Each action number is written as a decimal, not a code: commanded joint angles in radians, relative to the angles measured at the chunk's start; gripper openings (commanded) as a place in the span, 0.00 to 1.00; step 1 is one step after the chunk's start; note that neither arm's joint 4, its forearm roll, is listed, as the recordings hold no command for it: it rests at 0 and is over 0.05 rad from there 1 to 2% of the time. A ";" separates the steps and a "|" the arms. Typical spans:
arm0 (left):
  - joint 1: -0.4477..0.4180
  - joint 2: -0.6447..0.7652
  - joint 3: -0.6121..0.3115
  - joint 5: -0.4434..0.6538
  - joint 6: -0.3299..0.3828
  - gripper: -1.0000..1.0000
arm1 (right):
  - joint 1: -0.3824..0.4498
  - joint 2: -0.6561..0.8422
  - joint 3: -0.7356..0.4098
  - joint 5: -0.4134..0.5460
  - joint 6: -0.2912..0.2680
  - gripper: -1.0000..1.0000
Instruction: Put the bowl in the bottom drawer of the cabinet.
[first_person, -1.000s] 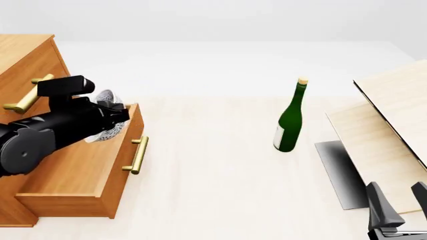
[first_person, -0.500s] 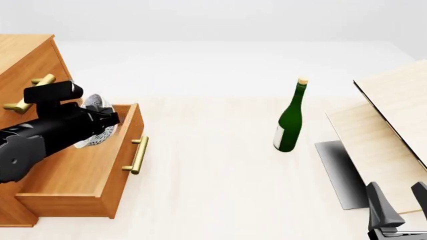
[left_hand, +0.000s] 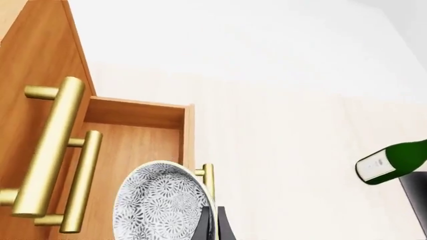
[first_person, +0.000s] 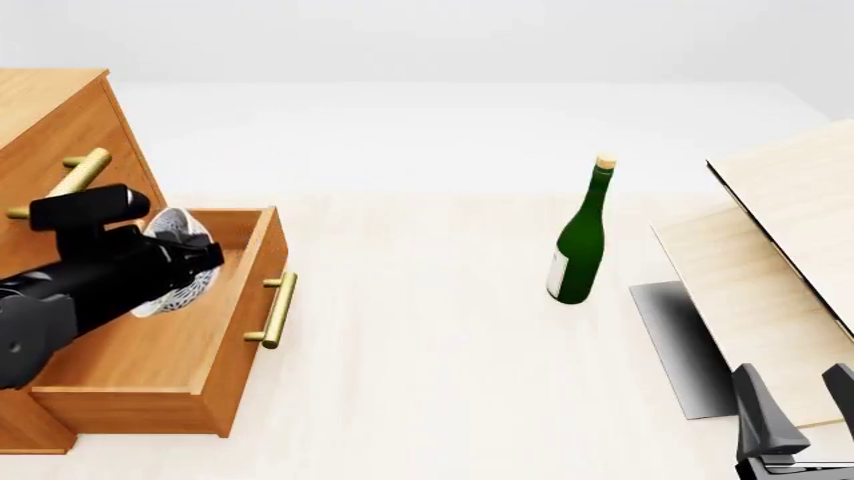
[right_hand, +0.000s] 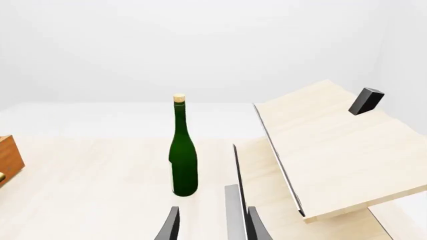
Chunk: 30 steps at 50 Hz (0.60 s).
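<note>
The bowl is white-grey with a fine pattern. It is held on edge by my left gripper, which is shut on its rim. It hangs low over the inside of the pulled-out bottom drawer, near the drawer's far end. In the left wrist view the bowl sits beside the black fingers, with the drawer's wooden floor behind it. The cabinet stands at the far left. My right gripper is open and empty at the near right corner, far from the cabinet.
A green bottle stands upright mid-table. Pale wood panels lean at the right, over a grey plate. Brass handles of the upper drawers stick out just above the open drawer. The bottom drawer's own handle faces right.
My left arm has carried the bowl leftward and down, from above the drawer's front edge to lower over its inside. The right arm has not moved.
</note>
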 joint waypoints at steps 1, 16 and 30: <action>-0.004 0.010 0.013 -0.016 -0.002 0.00 | 0.000 0.000 0.000 0.000 0.000 1.00; 0.013 0.009 0.065 -0.045 -0.014 0.00 | 0.000 0.000 0.000 0.000 0.000 1.00; 0.029 0.008 0.085 -0.045 -0.015 0.00 | 0.000 0.000 0.000 0.000 0.000 1.00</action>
